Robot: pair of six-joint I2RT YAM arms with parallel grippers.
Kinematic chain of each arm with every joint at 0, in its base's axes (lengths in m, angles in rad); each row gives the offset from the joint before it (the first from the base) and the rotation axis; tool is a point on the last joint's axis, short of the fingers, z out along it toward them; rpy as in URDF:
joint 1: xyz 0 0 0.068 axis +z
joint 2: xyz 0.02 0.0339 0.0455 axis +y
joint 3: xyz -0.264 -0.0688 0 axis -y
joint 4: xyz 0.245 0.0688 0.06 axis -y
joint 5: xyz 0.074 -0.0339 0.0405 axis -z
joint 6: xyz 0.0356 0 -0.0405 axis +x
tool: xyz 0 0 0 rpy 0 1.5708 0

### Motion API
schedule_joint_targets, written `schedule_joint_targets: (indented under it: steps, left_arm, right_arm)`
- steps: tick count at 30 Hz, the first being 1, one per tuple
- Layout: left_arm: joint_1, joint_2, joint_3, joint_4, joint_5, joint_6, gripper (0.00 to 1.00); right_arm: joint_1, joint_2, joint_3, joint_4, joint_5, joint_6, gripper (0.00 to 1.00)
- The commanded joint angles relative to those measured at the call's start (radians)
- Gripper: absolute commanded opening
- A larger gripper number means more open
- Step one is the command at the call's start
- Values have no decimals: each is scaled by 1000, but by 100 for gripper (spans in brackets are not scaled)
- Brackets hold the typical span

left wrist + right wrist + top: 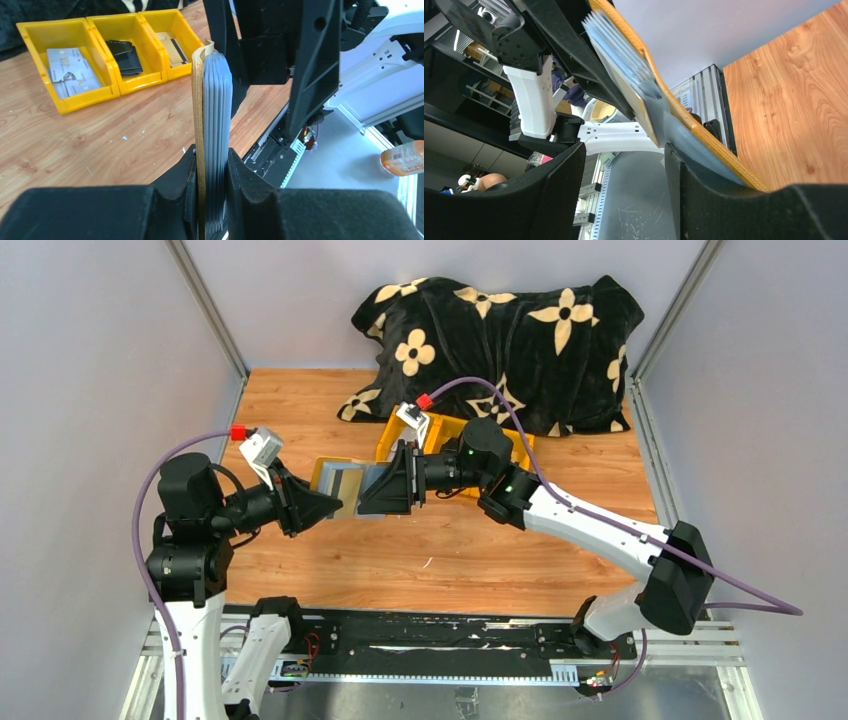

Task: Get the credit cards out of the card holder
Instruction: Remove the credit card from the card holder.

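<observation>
The small mustard-yellow folding card holder [198,115] hangs in the air between your two arms, above the wooden table [450,560]. It shows edge-on, with its fan of grey see-through plastic sleeves [216,125] bulging to one side.

Expect it to be light and floppy. The leaf bends, and the sleeves look slick and splay apart. A card inside should slide out if you pinch its exposed edge and pull along the sleeve. You cannot tell from here whether any sleeve has a card in it. Some pale grey plastic credit cards [70,75] lie in the end compartment of the yellow plastic three-compartment bin [87,102].

Your left gripper [212,187] is clamped on one end of the holder, leaf and sleeves together. Your right gripper [624,150] stands wide apart and grasps nothing. The holder's free end lies along one finger [709,200], touching it or just beside it.
</observation>
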Motion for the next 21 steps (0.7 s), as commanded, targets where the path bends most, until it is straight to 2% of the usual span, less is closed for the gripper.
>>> schedule_joint_targets:
  steps: [1, 5, 9, 11, 14, 16, 19, 21]
  left_arm:
    - [-1, -10, 33, 7, 104, -23, 0]
    - [-1, -18, 31, 7, 150, -31, 0]
    - [-2, -28, 14, 7, 165, -35, 2]
    - [-2, -31, 8, 7, 166, -35, 4]
    - [-2, -30, 11, 7, 168, -36, 7]
    - [-2, -27, 19, 6, 185, -39, 11]
    - [-1, -17, 28, 6, 236, -46, 18]
    - [-2, -6, 32, 4, 284, -58, 26]
  right_arm:
    - [21, 16, 37, -42, 19, -49, 62]
    - [29, 29, 59, -21, 34, -35, 58]
    - [32, 38, 60, 69, 26, 22, 49]
    - [32, 44, 55, 121, 15, 58, 40]
    - [32, 47, 38, 180, 2, 93, 20]
    - [32, 43, 26, 189, 3, 100, 11]
    - [30, 32, 5, 209, 4, 103, 2]
    - [29, 24, -10, 230, -1, 108, 0]
